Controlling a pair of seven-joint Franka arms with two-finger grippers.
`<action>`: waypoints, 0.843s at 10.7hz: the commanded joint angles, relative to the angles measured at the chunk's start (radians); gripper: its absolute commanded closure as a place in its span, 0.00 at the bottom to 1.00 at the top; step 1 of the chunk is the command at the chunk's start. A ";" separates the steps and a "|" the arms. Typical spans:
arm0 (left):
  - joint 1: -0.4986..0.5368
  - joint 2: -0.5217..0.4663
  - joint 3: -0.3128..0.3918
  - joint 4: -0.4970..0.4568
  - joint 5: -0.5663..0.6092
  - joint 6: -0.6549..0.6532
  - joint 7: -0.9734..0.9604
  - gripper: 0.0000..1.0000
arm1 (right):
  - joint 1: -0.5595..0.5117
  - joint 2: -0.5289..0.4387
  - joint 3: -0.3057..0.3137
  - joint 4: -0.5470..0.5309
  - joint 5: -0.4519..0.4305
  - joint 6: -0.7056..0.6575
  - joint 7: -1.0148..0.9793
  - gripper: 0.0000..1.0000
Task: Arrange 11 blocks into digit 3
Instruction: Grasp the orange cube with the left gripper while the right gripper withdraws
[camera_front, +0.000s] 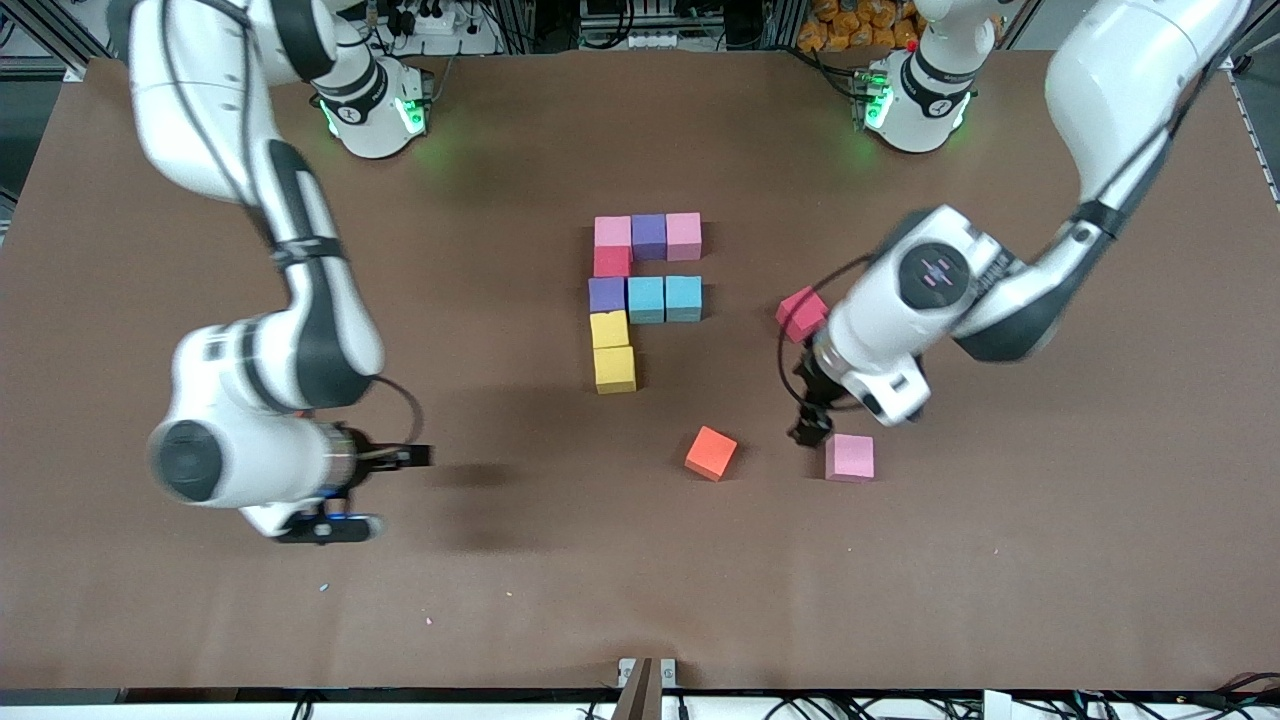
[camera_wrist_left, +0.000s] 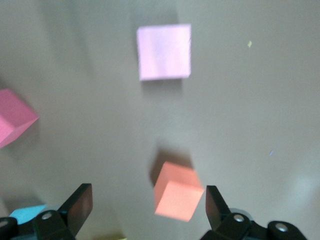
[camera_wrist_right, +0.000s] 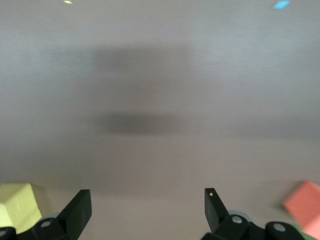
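Digit 3 (camera_front: 640, 300): lying unfinished at the table's middle, nine blocks touching one another.
Farthest bar: pink block (camera_front: 612, 232), purple block (camera_front: 649, 236) and a second pink block (camera_front: 684, 236) are sitting in a row.
Spine: crimson block (camera_front: 612, 262), second purple block (camera_front: 606, 294) and two yellow blocks (camera_front: 610, 329) (camera_front: 614, 369) are running toward the front camera at the right arm's end of the bars.
Middle bar: two sky-blue blocks (camera_front: 646, 299) (camera_front: 684, 298) are sitting beside the second purple block.
Orange block (camera_front: 711, 453): lying loose and turned askew, nearer the front camera than the figure.
Loose pink block (camera_front: 849, 458): resting beside the orange block, toward the left arm's end.
Loose crimson block (camera_front: 802, 313): lying tilted, partly under the left arm.
Left gripper (camera_front: 812, 428): hanging over the table between the orange and loose pink blocks, jaws spread wide, holding nothing.
Right gripper (camera_front: 405, 457): hovering over bare brown table (camera_front: 640, 580) toward its own end, jaws spread, holding nothing.
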 joint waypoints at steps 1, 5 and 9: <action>-0.164 0.103 0.144 0.191 -0.044 -0.029 0.096 0.00 | -0.053 -0.073 0.000 -0.038 -0.087 -0.101 -0.122 0.00; -0.444 0.196 0.386 0.372 -0.102 -0.027 0.230 0.00 | -0.087 -0.231 -0.005 -0.287 -0.158 -0.067 -0.194 0.00; -0.507 0.233 0.386 0.403 -0.102 -0.024 0.310 0.00 | -0.064 -0.559 0.001 -0.758 -0.183 0.092 -0.203 0.00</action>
